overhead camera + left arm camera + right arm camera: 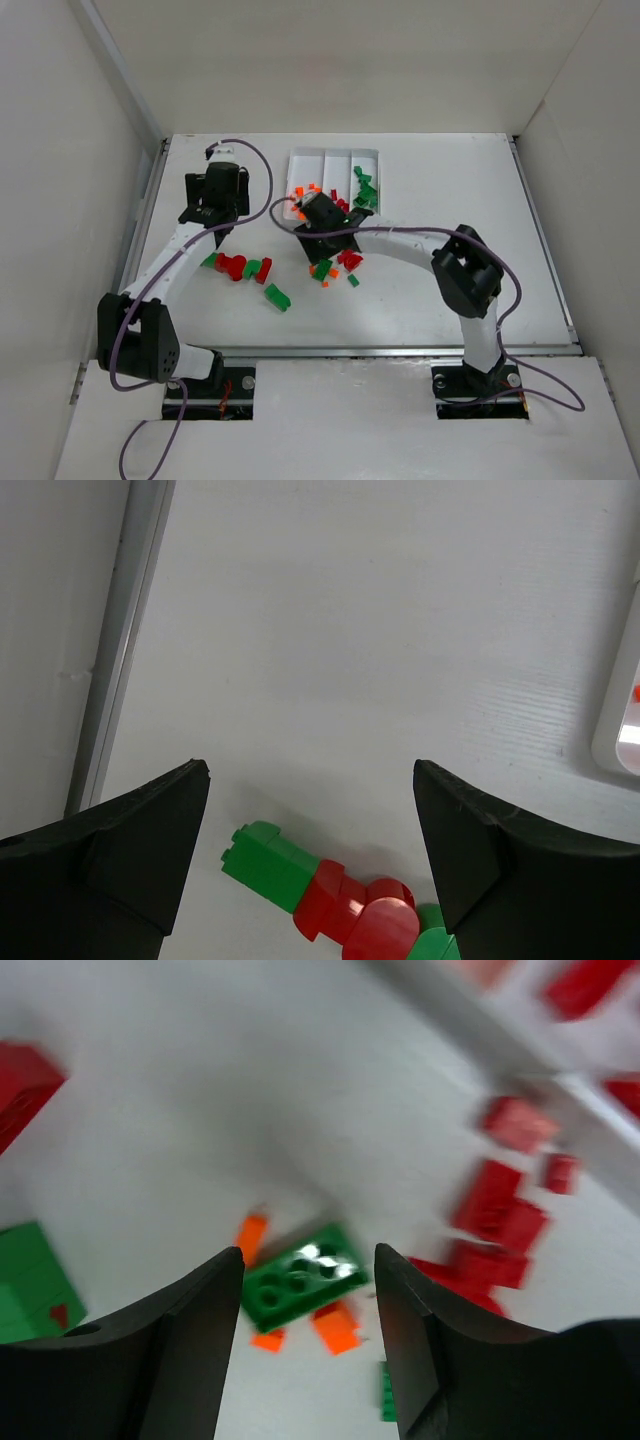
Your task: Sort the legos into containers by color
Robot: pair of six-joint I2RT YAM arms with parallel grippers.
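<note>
- Plainly, sorting is in hand: at the left of the overhead frame the left gripper [310,780] hangs over the white table [450,200], jaws wide apart and empty.
- Low in its wrist view lies a short row of small plastic bricks, a green block [265,860] touching rounded red pieces [365,920]. A lone green brick [277,297] lies to their lower right in the overhead frame.
- At centre frame the right gripper [308,1258] sits low over the loose pile with its jaws apart. A studded green brick [305,1280] lies between the fingertips, with orange slivers [335,1325] against it; that view is blurred.
- At upper centre, the white shallow tray [335,155] has green bricks [365,190] in its right-hand compartment. Orange bits [303,190] lie by its near left corner; I can't tell whether they are inside.
- To my eye the step is picking up that studded green brick. The next move calls for closing squarely on it without catching the orange slivers, then carrying it up to the green compartment.
</note>
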